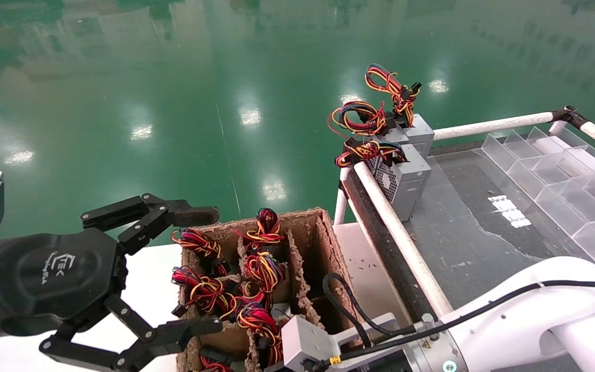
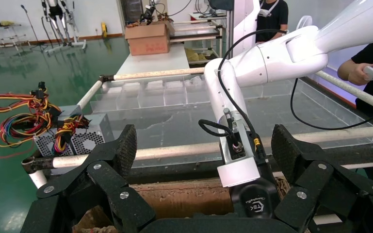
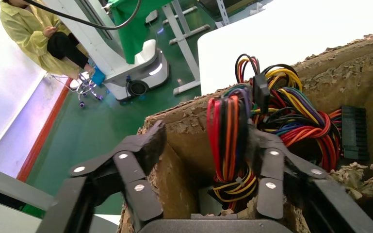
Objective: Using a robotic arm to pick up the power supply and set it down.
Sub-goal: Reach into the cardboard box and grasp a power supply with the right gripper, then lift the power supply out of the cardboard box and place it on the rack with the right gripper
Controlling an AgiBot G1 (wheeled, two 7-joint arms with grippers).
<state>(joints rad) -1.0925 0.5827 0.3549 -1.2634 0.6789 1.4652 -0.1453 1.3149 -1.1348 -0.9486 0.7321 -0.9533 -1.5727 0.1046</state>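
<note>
Bottom centre of the head view: right gripper (image 3: 201,165) down inside the cardboard box (image 1: 323,227), fingers spread around the tall red loop of the power supply (image 3: 228,145), not yet pinching. Lower left: left gripper (image 1: 137,284) hovering, splayed wide, idle. Farther, upper right: other supplies (image 1: 406,170) on the bench. Risk: grabbing wires only, loop slipping or snagging neighbouring bundles on lift.

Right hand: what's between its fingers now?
In the right wrist view, the right hand straddles the power supply's red wire loop, beside a cardboard divider.
</note>
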